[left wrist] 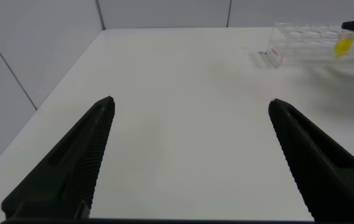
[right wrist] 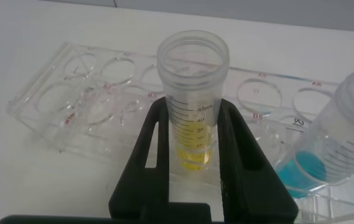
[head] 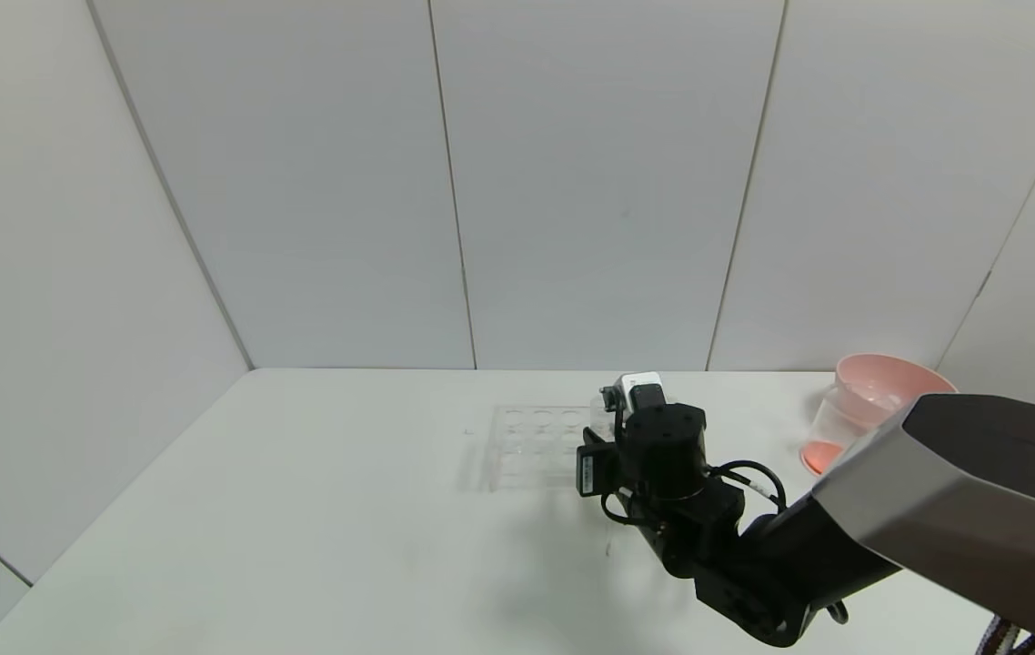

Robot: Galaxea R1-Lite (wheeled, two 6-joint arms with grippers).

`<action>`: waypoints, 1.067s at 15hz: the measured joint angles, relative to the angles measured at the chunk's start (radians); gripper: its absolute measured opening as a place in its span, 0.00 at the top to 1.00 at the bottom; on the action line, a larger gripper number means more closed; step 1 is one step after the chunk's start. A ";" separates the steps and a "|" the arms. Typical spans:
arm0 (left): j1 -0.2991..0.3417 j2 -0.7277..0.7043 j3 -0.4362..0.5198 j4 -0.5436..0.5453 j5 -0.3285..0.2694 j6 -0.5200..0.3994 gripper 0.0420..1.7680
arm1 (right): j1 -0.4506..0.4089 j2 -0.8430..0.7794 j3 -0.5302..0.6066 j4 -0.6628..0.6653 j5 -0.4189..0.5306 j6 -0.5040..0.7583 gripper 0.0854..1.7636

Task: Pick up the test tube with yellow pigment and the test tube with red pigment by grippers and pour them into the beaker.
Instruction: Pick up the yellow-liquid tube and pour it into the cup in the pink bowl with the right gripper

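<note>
The test tube with yellow pigment stands upright in a clear rack, with yellow liquid low in it. My right gripper is shut on it, one black finger on each side. In the head view the right wrist hides the tube at the rack's right end. The beaker stands at the far right with orange-red liquid in its bottom. The test tube with red pigment is not in view. My left gripper is open and empty above bare table, far from the rack.
A blue-liquid tube stands in the rack to the right of the yellow one. A pink bowl sits behind the beaker at the back right. Grey walls close the table's back and left.
</note>
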 joint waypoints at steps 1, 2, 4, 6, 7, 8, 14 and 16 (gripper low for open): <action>0.000 0.000 0.000 0.000 0.000 0.000 0.00 | -0.002 -0.012 -0.003 -0.006 0.001 -0.014 0.74; 0.000 0.000 0.000 0.000 0.000 0.000 0.00 | -0.004 -0.026 -0.003 -0.006 0.003 -0.027 0.74; 0.000 0.000 0.000 0.000 0.000 0.000 0.00 | -0.011 -0.058 -0.005 -0.004 0.005 -0.054 0.74; 0.000 0.000 0.000 0.000 0.000 0.000 0.00 | -0.020 -0.094 -0.014 -0.004 0.007 -0.071 0.74; 0.000 0.000 0.000 0.000 0.000 0.000 0.00 | -0.024 -0.114 -0.017 -0.002 0.007 -0.073 0.74; 0.000 0.000 0.000 0.000 0.000 0.000 0.00 | -0.031 -0.136 -0.022 -0.001 0.009 -0.074 0.74; 0.000 0.000 0.000 0.000 0.000 0.000 0.00 | -0.203 -0.291 -0.001 0.051 0.058 -0.133 0.74; 0.000 0.000 0.000 0.000 0.000 0.000 0.00 | -0.321 -0.341 0.054 0.041 0.149 -0.180 0.74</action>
